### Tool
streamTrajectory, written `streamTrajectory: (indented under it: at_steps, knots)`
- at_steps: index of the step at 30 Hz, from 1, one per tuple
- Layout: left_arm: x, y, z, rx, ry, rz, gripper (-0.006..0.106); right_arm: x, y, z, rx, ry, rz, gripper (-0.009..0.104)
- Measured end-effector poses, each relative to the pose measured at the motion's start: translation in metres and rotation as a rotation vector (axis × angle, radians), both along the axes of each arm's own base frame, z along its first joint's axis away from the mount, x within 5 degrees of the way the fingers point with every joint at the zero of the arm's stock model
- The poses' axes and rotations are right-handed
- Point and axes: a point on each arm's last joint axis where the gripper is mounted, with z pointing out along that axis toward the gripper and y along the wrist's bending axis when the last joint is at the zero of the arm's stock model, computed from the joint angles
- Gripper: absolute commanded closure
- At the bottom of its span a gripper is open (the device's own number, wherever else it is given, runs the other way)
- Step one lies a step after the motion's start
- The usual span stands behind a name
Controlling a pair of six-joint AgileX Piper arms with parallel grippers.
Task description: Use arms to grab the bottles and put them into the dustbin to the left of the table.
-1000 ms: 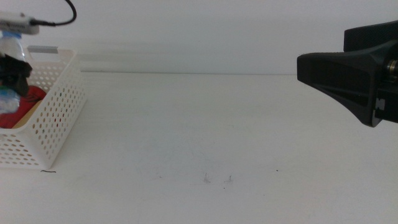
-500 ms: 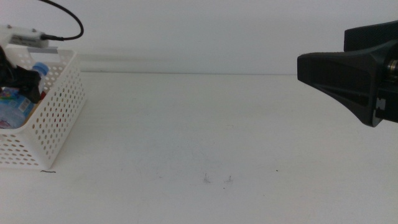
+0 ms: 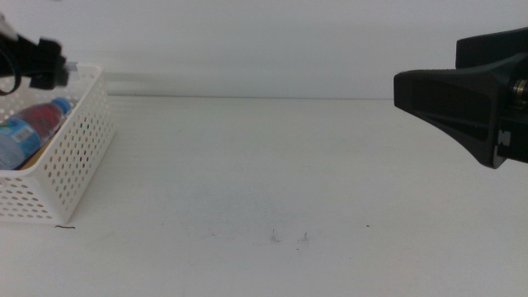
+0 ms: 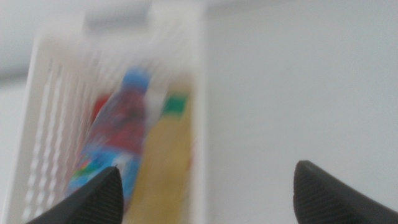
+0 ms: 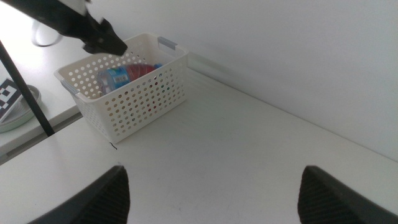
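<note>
- The water bottle (image 3: pixel 31 125), clear with a blue cap, is laid tilted inside the dustbin (image 3: pixel 73 157).
- The yellow bottle (image 4: pixel 163 162) is laid beside it.
- The white perforated dustbin is placed at the table's (image 3: pixel 272 173) left edge.

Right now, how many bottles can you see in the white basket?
3, all lying inside the dustbin: the water bottle, the yellow bottle beside it, and a red can partly hidden underneath. More may be hidden.

Count on inspection: one table (image 3: pixel 272 165); one white basket (image 3: pixel 70 157) at its left end; three containers lying inside it, namely one blue-capped water bottle (image 3: pixel 29 129), one bottle of yellow liquid (image 4: pixel 163 163) and one red can (image 4: pixel 101 109), partly hidden. Two grippers: left (image 4: pixel 205 190), right (image 5: pixel 211 190).
</note>
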Motion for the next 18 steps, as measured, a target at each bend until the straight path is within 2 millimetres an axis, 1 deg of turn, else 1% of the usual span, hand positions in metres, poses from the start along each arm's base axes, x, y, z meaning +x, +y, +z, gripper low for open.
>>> streamTrajectory:
  at_steps: [2, 5, 10, 12, 14, 16, 18]
  knots:
    - [-0.025, -0.02, 0.018, -0.002, -0.103, -0.063, 0.007, 0.0, 0.0, 0.0, 0.0, 0.0, 0.0, 0.003]
    - [-0.059, -0.042, 0.037, -0.016, -0.21, -0.153, 0.007, 0.0, 0.0, 0.0, 0.0, 0.0, 0.0, 0.003]
    - [-0.104, -0.064, 0.058, -0.032, -0.323, -0.28, 0.007, 0.0, 0.0, 0.0, 0.0, 0.0, 0.0, 0.003]
    - [-0.121, -0.067, 0.065, -0.022, -0.395, -0.317, 0.007, 0.0, 0.0, 0.0, 0.0, 0.0, 0.0, 0.003]
    - [-0.143, -0.068, 0.068, -0.047, -0.465, -0.328, 0.007, 0.0, 0.0, 0.0, 0.0, 0.0, 0.0, 0.003]
    - [-0.16, -0.063, 0.067, -0.08, -0.507, -0.316, 0.007, 0.0, 0.0, 0.0, 0.0, 0.0, 0.0, 0.003]
    - [-0.174, -0.057, 0.065, -0.097, -0.536, -0.297, 0.007, 0.0, 0.0, 0.0, 0.0, 0.0, 0.0, 0.003]
